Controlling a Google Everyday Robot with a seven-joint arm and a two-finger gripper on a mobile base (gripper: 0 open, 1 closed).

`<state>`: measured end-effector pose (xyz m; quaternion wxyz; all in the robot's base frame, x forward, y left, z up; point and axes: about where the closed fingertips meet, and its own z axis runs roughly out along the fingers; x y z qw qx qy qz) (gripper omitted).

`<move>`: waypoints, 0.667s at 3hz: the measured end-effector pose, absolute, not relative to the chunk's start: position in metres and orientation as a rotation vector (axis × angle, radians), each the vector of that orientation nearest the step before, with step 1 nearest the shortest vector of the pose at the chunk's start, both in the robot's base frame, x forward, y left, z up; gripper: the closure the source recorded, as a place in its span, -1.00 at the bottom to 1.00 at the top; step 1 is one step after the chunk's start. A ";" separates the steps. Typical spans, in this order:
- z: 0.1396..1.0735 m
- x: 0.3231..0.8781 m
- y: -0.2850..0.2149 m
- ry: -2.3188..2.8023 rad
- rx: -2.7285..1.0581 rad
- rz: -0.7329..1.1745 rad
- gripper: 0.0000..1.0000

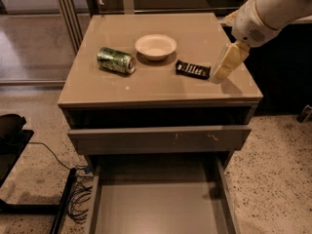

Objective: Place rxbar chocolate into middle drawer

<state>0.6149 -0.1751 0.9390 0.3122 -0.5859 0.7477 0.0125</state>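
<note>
The rxbar chocolate (193, 69), a flat black bar with white lettering, lies on the cabinet top (146, 84), right of centre. My gripper (219, 76) comes down from the upper right, and its tip is above the cabinet top just right of the bar's right end. The middle drawer (156, 206) is pulled far out at the bottom of the view, and its plain taupe floor is bare.
A crushed green can (116, 60) lies on its side at the left of the top. A white bowl (155, 46) stands behind the bar. A drawer with a scuffed front (161, 139) is slightly out above the open one. Cables (78, 199) lie on the floor at the left.
</note>
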 end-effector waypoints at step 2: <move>0.901 0.664 -0.161 1.986 -1.522 0.244 -1.00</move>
